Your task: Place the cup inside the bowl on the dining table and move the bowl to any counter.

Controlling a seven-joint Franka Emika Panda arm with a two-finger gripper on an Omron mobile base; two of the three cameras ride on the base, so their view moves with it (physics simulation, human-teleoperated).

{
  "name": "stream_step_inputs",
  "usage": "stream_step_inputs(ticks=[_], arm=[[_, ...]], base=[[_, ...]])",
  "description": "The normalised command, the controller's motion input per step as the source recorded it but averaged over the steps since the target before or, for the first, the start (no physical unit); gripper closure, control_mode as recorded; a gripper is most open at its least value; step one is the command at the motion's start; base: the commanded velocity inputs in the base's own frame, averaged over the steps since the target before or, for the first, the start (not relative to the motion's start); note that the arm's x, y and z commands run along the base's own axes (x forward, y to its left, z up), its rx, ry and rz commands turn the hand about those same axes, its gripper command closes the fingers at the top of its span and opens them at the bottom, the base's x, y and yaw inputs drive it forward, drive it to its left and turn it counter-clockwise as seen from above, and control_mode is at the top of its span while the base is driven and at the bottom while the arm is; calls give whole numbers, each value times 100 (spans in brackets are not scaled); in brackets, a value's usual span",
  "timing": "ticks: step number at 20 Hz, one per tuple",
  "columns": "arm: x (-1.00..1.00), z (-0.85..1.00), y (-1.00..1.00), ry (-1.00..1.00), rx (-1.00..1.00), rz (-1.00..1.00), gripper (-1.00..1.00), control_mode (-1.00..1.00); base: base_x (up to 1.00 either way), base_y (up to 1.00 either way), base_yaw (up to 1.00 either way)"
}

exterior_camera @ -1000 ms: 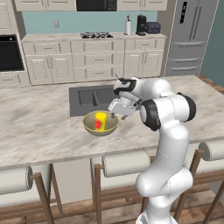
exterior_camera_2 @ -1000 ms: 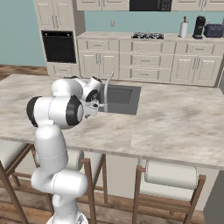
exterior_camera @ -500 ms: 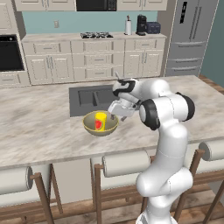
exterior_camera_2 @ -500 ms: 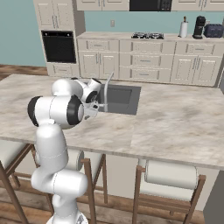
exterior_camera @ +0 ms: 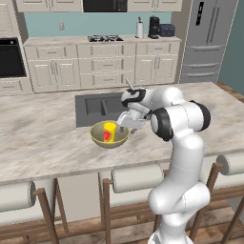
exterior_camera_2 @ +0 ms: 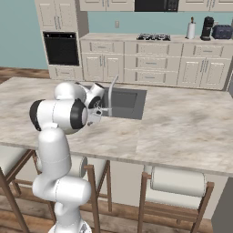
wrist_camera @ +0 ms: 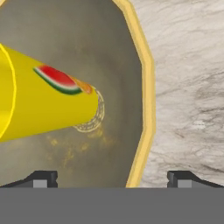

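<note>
The olive-tan bowl (exterior_camera: 108,142) rests on the dining table (exterior_camera: 43,138), just in front of the sink. Inside it the yellow cup (exterior_camera: 109,131) with its red patch stands on the bowl's floor. My gripper (exterior_camera: 125,125) hangs open right at the bowl's right rim. In the hand view the cup (wrist_camera: 48,105) reaches across the bowl's inside (wrist_camera: 87,52), and the open gripper (wrist_camera: 113,179) straddles the rim, one fingertip over the bowl and the other over the marble top (wrist_camera: 183,87). Nothing is gripped.
The dark sink (exterior_camera: 97,107) and its curved faucet (exterior_camera_2: 111,88) lie just behind the bowl. Stools (exterior_camera: 136,177) line the table's near edge. The counter (exterior_camera: 71,40) over cream cabinets runs along the teal back wall, with a fridge (exterior_camera: 207,38) at the right.
</note>
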Motion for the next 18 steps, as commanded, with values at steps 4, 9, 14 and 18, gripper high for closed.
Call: stream_step_inputs(ticks=[4, 9, 14, 18], arm=[[0, -15, 1, 0, 0, 1, -100, -100], [0, -8, 0, 0, 0, 0, -100, -100], [0, 0, 0, 0, 0, 0, -100, -100], [0, 0, 1, 0, 0, 0, -100, -100]], base=[[0, 0, 0], [0, 0, 0], [0, 0, 0], [0, 0, 0]])
